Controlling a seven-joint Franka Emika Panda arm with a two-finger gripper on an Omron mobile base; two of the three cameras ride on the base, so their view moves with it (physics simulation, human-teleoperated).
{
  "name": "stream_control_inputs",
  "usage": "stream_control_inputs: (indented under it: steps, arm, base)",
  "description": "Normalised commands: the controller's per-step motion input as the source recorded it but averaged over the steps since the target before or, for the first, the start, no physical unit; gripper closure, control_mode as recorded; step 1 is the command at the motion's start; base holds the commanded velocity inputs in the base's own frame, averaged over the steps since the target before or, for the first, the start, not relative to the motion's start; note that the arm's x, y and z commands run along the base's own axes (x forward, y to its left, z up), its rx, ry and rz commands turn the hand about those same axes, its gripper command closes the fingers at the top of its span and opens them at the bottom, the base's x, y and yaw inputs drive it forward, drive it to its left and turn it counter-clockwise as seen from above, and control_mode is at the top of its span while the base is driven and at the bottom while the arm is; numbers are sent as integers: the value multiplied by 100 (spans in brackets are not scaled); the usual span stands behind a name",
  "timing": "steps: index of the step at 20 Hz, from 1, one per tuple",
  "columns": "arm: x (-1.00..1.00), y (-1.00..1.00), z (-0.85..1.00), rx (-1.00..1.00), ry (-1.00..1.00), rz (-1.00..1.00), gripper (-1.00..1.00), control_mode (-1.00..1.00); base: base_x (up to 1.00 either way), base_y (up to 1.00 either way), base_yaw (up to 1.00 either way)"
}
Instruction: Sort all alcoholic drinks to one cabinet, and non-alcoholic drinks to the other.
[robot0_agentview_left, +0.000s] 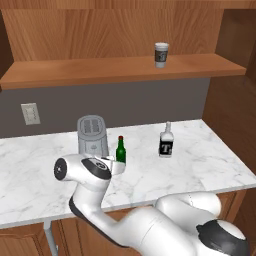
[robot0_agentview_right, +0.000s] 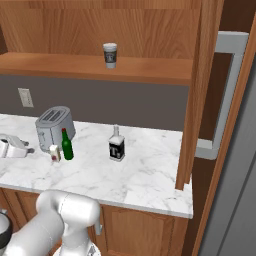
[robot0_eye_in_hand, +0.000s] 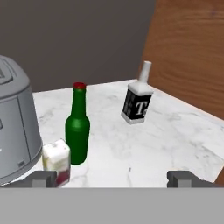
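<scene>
Drinks stand in two places. The paper coffee cup (robot0_agentview_left: 161, 54) is already up on the open shelf (robot0_agentview_left: 75, 71), while the green bottle (robot0_eye_in_hand: 77, 127), the small white carton (robot0_eye_in_hand: 56, 161) and the squarish bottle with the black label (robot0_eye_in_hand: 137, 99) are on the marble worktop (robot0_agentview_left: 200, 155). The carton touches or nearly touches the green bottle, and the squarish bottle is well apart to the right.

The gripper (robot0_eye_in_hand: 116, 178) is low over the worktop, its fingers (robot0_eye_in_hand: 41, 178) spread wide and holding nothing, pointed toward this group. It seems the step in hand is the approach for the next pick, probably the carton or the green bottle.

The next move calls for centring on one item only. The grey toaster (robot0_eye_in_hand: 13, 127) stands just beside the carton and leaves little room on that side, so a finger could knock the bottle over.
</scene>
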Motion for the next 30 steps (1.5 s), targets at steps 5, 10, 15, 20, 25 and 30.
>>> stream_control_inputs:
  steps: [5, 10, 15, 20, 25, 30]
  arm:
    - [28, 4, -21, -4, 0, 0, -100, -100]
    - [19, 6, -25, -4, 0, -3, -100, -100]
    - [22, 8, -25, -4, 0, -4, -100, -100]
    - [26, 11, -23, -4, 0, -4, -100, -100]
    - [25, 9, -22, -4, 0, -5, -100, -100]
    - [26, 7, -21, -4, 0, -5, -100, -100]
  base:
    - [0, 0, 0]
    - [0, 0, 0]
    - [0, 0, 0]
    - [0, 0, 0]
    - [0, 0, 0]
    - [0, 0, 0]
